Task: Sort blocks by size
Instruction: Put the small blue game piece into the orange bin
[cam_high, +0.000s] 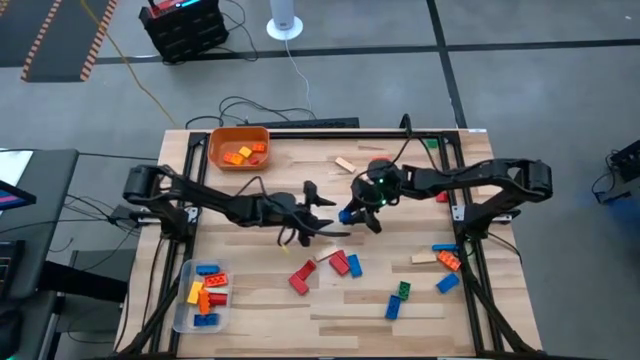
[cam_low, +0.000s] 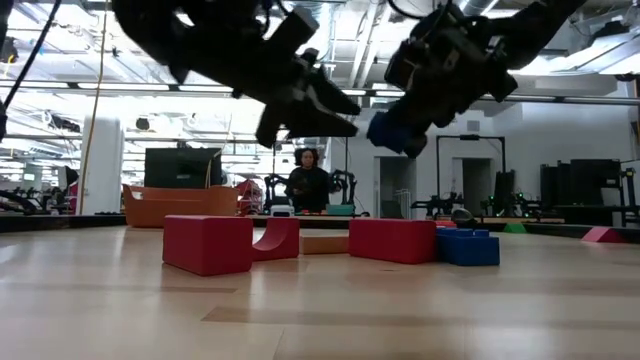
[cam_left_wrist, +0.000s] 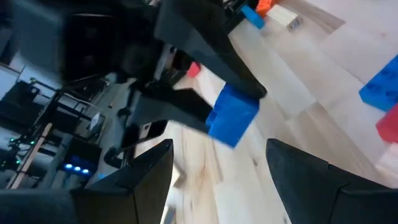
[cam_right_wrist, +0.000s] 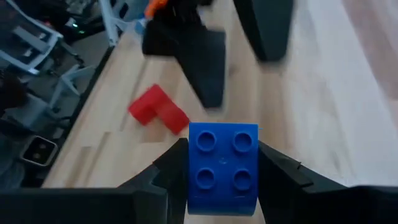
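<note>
Right gripper (cam_right_wrist: 221, 171): I have it clamped on a blue block (cam_right_wrist: 222, 167), studs toward its wrist camera, lifted clear of the table (cam_high: 330, 305) near the middle.
Left gripper (cam_high: 322, 210): fingers apart and empty, facing the right gripper close by, which I judge is for a hand-over.
Orange bin (cam_high: 238, 147): far left corner, holding a few orange and yellow pieces.
Clear tub (cam_high: 203, 295): near left corner, holding blue, yellow, orange and red bricks.
Loose blocks (cam_high: 340, 264): scattered across the near half, still unsorted.
</note>
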